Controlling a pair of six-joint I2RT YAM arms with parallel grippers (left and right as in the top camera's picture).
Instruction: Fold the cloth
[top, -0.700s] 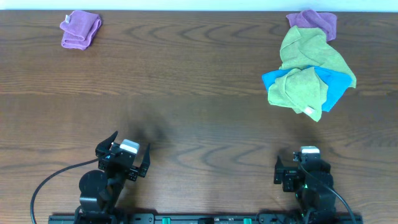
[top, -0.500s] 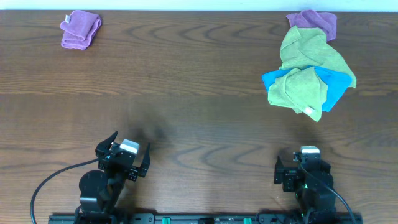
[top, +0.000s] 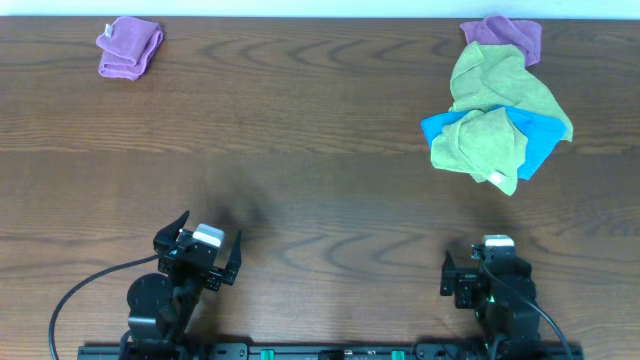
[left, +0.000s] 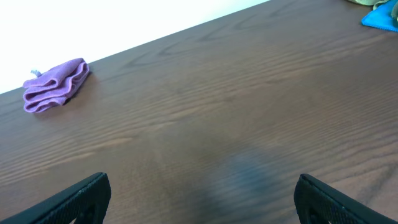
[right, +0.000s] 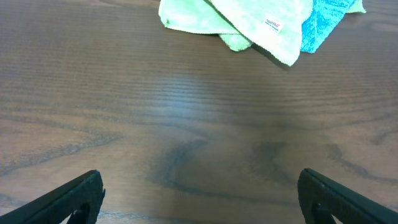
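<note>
Both grippers were seen held near the front edge of the wooden table (top: 320, 180), the left gripper (left: 202, 200) and the right gripper (right: 199, 194) each with jaws spread wide and nothing between them. A crumpled green cloth (top: 495, 105) was heaped on a blue cloth (top: 540, 145) at the far right, touching a purple cloth (top: 508, 34). A folded purple cloth (top: 130, 47) lay at the far left.

Fuzzy green cloth (top: 500, 110), satin wood table (top: 300, 150)
</note>
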